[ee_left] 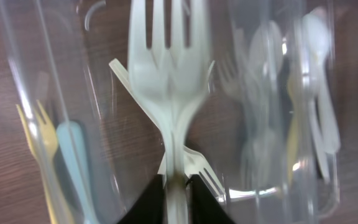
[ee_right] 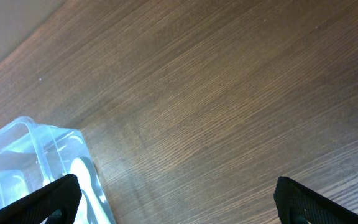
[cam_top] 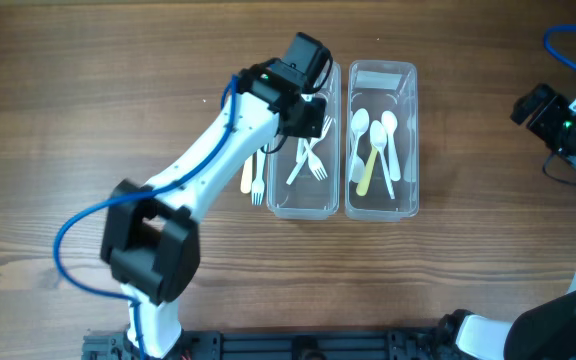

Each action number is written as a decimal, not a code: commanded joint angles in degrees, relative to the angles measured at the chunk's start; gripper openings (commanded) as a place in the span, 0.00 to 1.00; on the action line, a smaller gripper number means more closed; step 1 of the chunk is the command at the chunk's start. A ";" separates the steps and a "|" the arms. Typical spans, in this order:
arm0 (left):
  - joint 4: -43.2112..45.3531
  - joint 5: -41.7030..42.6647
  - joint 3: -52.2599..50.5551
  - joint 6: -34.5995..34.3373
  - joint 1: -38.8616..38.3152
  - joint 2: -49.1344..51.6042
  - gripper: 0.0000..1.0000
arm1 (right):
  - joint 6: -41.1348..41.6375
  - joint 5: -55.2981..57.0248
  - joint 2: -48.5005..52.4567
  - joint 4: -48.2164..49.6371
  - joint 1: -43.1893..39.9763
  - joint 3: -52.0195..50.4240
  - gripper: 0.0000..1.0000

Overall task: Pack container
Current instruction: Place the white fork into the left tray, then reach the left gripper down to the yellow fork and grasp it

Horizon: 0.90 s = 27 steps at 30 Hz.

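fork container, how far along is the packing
Done: spoons lie in the right container, and a few forks in the fork container. In hand: the left gripper is shut on a white fork above that container. Left: at least two loose forks lie on the table beside it. The right gripper is open, over bare table.
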 commanded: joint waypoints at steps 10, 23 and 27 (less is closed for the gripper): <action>-5.05 -5.03 0.20 -1.46 5.14 -10.71 0.63 | 0.83 -0.24 -0.31 0.07 0.13 0.74 1.00; -9.64 -2.78 -2.36 13.60 17.53 1.86 0.55 | 0.83 -0.22 -0.31 0.07 0.13 0.74 1.00; -8.96 -1.99 -3.10 13.60 17.09 5.92 0.55 | 0.83 -0.24 -0.31 0.07 0.13 0.74 1.00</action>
